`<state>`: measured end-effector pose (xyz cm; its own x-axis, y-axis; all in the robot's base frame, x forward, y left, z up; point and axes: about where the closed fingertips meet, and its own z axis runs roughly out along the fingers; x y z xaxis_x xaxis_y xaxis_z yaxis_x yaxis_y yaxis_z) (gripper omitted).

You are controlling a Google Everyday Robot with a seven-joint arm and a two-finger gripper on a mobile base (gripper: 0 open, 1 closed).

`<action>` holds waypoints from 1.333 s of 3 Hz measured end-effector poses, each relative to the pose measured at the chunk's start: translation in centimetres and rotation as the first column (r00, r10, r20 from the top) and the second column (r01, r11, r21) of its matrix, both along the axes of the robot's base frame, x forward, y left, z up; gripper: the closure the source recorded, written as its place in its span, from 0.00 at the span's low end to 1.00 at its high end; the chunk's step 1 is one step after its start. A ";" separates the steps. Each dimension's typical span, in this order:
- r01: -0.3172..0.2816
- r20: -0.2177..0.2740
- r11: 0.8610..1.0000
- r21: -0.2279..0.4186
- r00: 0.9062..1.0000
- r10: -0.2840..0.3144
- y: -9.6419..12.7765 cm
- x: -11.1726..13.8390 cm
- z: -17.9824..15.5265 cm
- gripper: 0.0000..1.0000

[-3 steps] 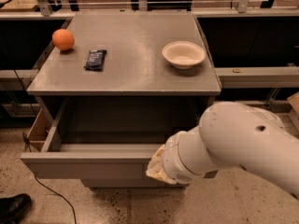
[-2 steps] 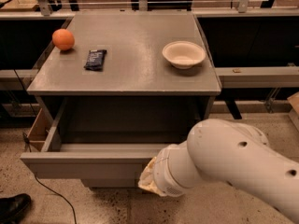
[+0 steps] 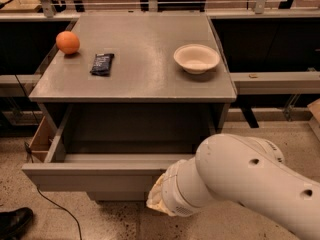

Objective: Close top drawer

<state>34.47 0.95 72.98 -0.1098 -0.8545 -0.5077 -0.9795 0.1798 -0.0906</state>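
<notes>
Since the top drawer (image 3: 95, 176) stands open, my gripper (image 3: 160, 200), state unreadable at the front panel's lower edge, should push squarely inward.

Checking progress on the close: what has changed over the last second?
The arm has swung left and down, its wrist end now at the lower edge of the top drawer front; the gripper is in view there. The drawer has not moved and stands open. Orange, black packet and bowl stayed put on the cabinet top.
</notes>
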 end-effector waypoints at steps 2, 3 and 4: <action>0.118 0.019 0.993 0.022 0.993 -0.118 -2.0 5.1 -6.0 1.00; 0.181 0.064 0.983 0.032 0.981 -0.183 -3.8 8.5 -7.0 1.00; 0.216 0.107 0.976 0.037 0.970 -0.218 -4.8 11.6 -7.1 1.00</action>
